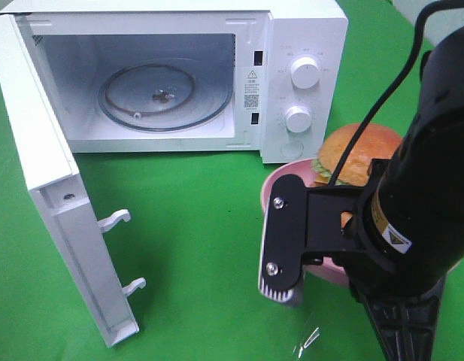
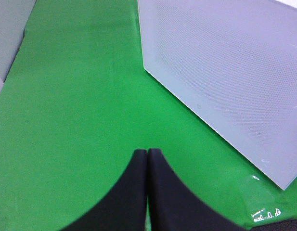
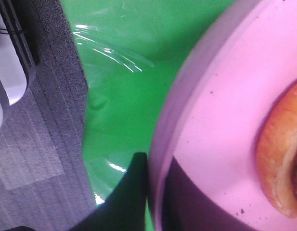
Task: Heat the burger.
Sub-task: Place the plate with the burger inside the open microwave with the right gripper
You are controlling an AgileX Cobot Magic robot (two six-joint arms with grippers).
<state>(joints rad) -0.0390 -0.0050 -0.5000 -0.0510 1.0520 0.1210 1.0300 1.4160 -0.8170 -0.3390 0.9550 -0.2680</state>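
On the green worktop (image 1: 201,226), the microwave (image 1: 307,37) was seen with its door (image 1: 43,173) swung wide. Right of it, the pink plate (image 1: 273,179) was largely hidden by the right arm (image 1: 435,173), and the burger (image 1: 359,154) on it was half covered. The plate's rim was pinched by the right tool (image 3: 157,163). The left tool (image 2: 147,153) was closed on nothing.
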